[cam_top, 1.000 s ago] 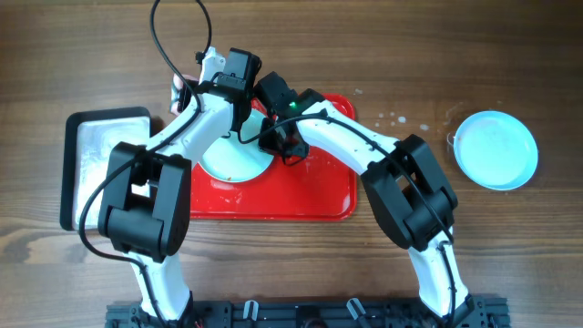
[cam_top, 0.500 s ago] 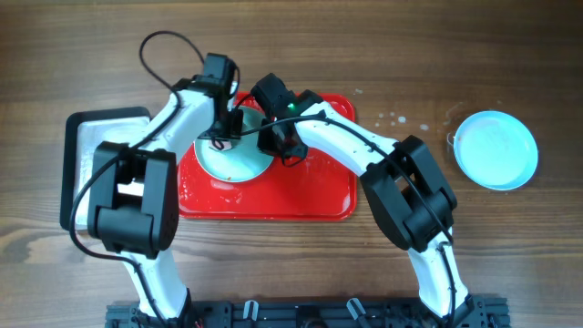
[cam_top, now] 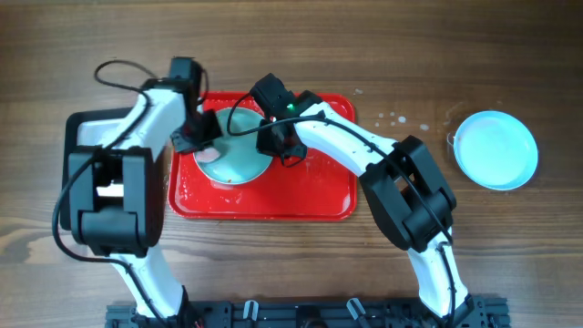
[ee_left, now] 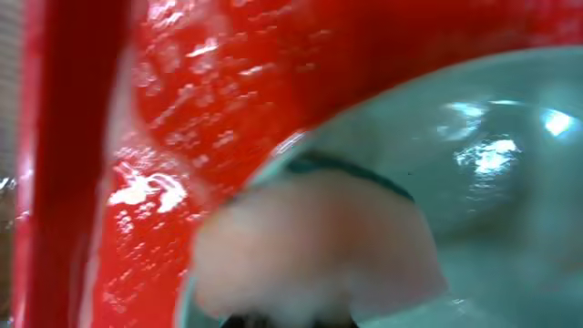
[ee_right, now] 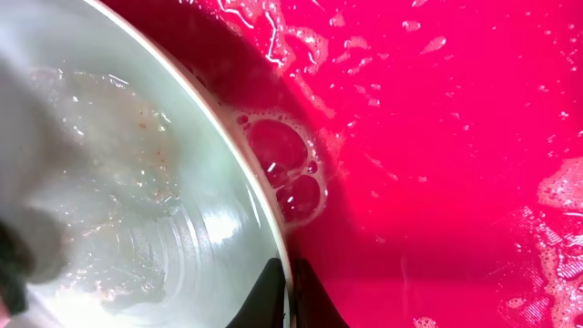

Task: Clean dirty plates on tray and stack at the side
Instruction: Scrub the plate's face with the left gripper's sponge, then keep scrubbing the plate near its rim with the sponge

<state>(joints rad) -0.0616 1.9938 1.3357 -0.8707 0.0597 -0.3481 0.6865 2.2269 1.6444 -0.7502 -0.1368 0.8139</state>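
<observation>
2 plates overhead: one plate (cam_top: pixel 235 162) on the red tray (cam_top: pixel 310 196) with the left hand (cam_top: pixel 199 137) at its rim, a second plate (cam_top: pixel 495 149) off right on the surface (cam_top: pixel 410 55). Left wrist: a blurred pale pad (ee_left: pixel 310 241) lies against the plate; that hand is closed. Right wrist: the right hand (ee_right: pixel 290 293) pinches the plate's wet rim.

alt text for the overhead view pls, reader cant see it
A robot's left hand and right hand meet at a round pale turquoise plate on a bright red rectangular plastic tray. A second turquoise plate sits far right on the wooden table; a black-rimmed white tray lies left.
</observation>
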